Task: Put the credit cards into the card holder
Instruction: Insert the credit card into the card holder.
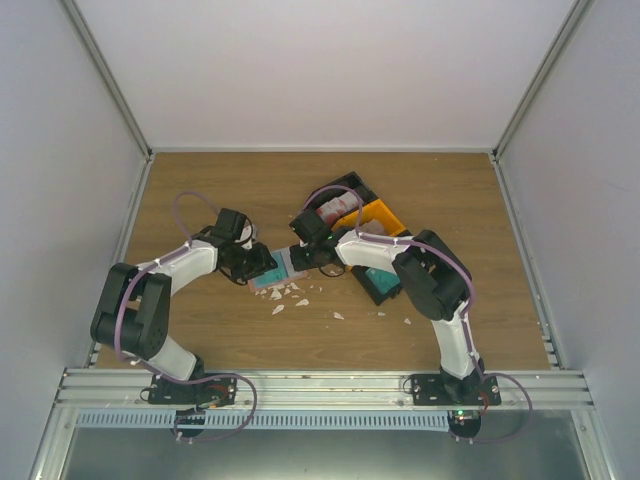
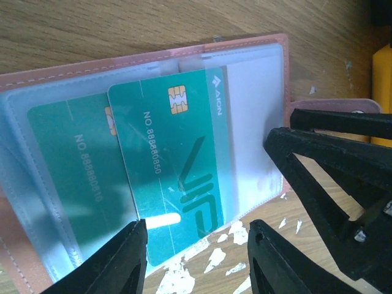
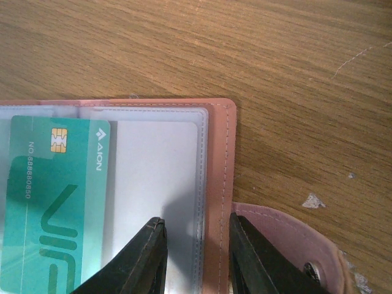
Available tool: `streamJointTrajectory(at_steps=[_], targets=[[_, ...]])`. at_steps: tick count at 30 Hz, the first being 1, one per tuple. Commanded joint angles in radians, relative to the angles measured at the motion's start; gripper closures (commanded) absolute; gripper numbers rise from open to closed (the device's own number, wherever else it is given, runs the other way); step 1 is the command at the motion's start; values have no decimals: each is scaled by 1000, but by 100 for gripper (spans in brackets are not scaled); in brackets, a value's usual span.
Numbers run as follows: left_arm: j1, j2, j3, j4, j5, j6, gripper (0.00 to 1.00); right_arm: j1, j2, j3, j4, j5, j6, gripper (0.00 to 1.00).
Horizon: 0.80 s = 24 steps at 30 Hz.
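The card holder [image 3: 217, 153] lies open on the desk [image 3: 275, 61], between the two arms. A teal credit card [image 2: 177, 159] lies across its clear right-hand pocket. A second teal card [image 2: 67, 165] sits behind the plastic further left. The left end effector [image 2: 196, 245] has its fingers apart, straddling the loose card's near end. The right end effector [image 3: 193, 245] also stands spread, with its tips either side of the holder's pink border. White scraps [image 2: 184, 275] dot the desk nearby.

The wooden table [image 1: 200, 180] carries an open card holder [image 1: 272, 280] near its middle, with white scraps [image 1: 301, 301] scattered just beside it toward the near edge. Toward the far edge sit 1 black bin [image 1: 350, 192] and 1 orange bin [image 1: 383, 213]; a 2nd black bin [image 1: 385, 291] lies right of the middle.
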State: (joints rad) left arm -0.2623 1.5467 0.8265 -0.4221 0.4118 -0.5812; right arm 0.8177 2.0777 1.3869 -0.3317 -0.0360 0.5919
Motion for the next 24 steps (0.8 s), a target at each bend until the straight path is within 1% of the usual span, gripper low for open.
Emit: streamJointTrajectory(at_steps=[1,6,9,13,17,24], targets=[[-5,10,12,35,-31,-15,51,-4,32,-31,-30,-12,2,71],[-6,12,23,28,-62,-10,46,-4,32,-31,-30,-12,0,71],[-5,41,27,40,-64,-7,45,-5,33,-31,-30,-13,0,71],[-6,70,32,47,-59,-5,48,-5,34,-32,-30,-11,0,71],[-6,79,24,65,-26,-12,54,-5,35,-32,-30,-12,0,71],[-6,87,20,81,14,-12,57,-5,30,-37,-27,-13,3,71]])
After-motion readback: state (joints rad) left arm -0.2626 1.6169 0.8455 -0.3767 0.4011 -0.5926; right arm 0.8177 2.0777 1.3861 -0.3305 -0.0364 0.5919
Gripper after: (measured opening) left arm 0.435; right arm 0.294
